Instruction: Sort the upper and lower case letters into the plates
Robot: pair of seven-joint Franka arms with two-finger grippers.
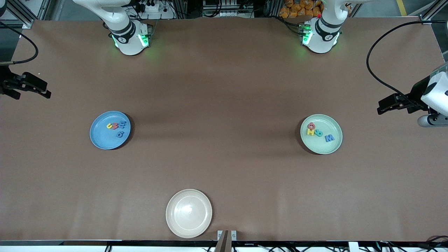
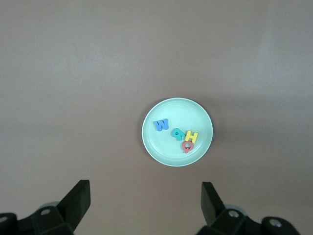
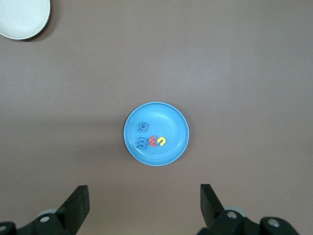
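Note:
The bright blue plate (image 1: 101,139) lies toward the right arm's end of the table. It holds several letters: yellow (image 1: 109,126), red (image 1: 115,125) and two blue ones (image 1: 120,134). The mint green plate (image 1: 323,147) lies toward the left arm's end, with a red letter (image 1: 311,125), a yellow H (image 1: 310,132), a teal one (image 1: 318,132) and a blue M (image 1: 329,138). My left gripper (image 1: 383,106) hangs open and empty over bare table beside the mint plate (image 2: 156,147). My right gripper (image 1: 43,91) hangs open and empty over bare table beside the blue plate (image 3: 171,147).
A cream plate (image 1: 189,224) with nothing in it sits close to the table's front edge, nearer the front camera than both other plates. A black cable (image 1: 376,66) loops above the table at the left arm's end. Brown table surface lies between the plates.

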